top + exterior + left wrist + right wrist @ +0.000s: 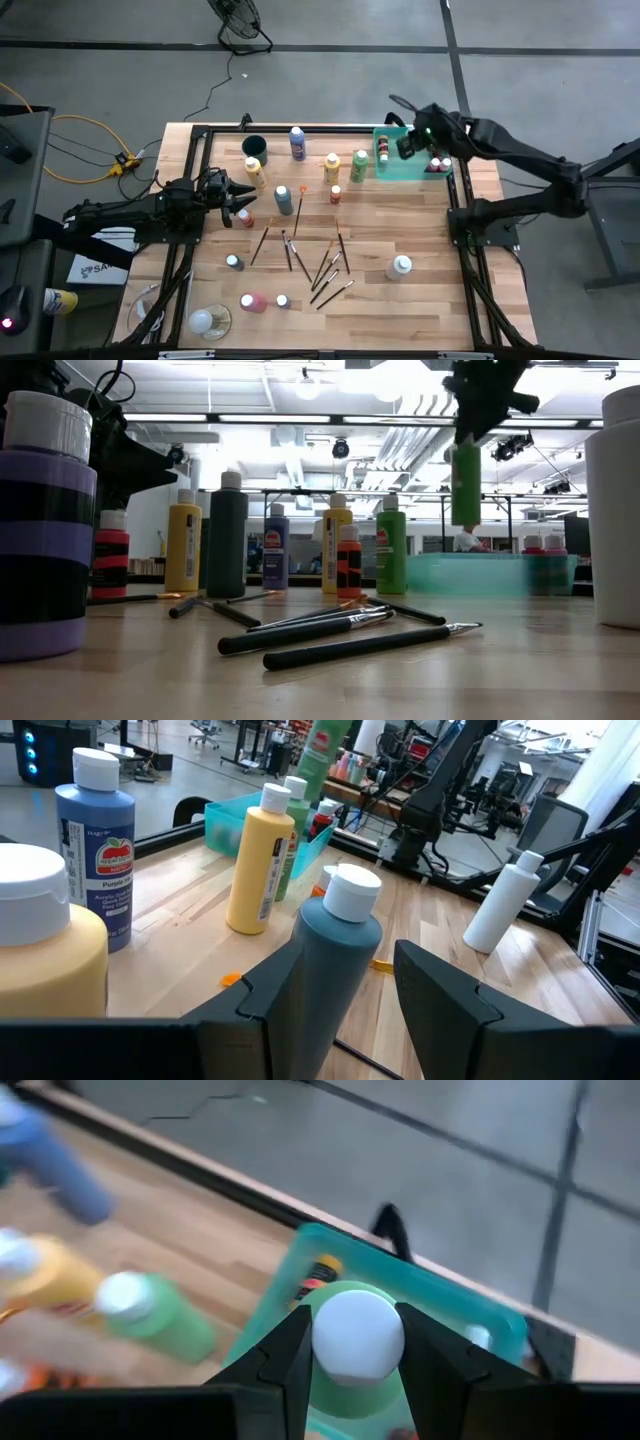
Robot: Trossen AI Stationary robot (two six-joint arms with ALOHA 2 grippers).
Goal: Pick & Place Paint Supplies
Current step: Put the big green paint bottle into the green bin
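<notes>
Above the green tray (400,170), the right claw (355,1342) is holding a green bottle (465,482) upright by its cap, tray directly below. By the table's left edge, the left claw (340,990) is empty, pointing at a teal bottle (335,970), also upright.

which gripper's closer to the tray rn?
Right. The right gripper hangs over the tray holding a green bottle; the left gripper is far across the table, empty, pointing at a teal bottle.

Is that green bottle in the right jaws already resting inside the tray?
No: in the low view the green bottle hangs in the air, above the tray.
</notes>
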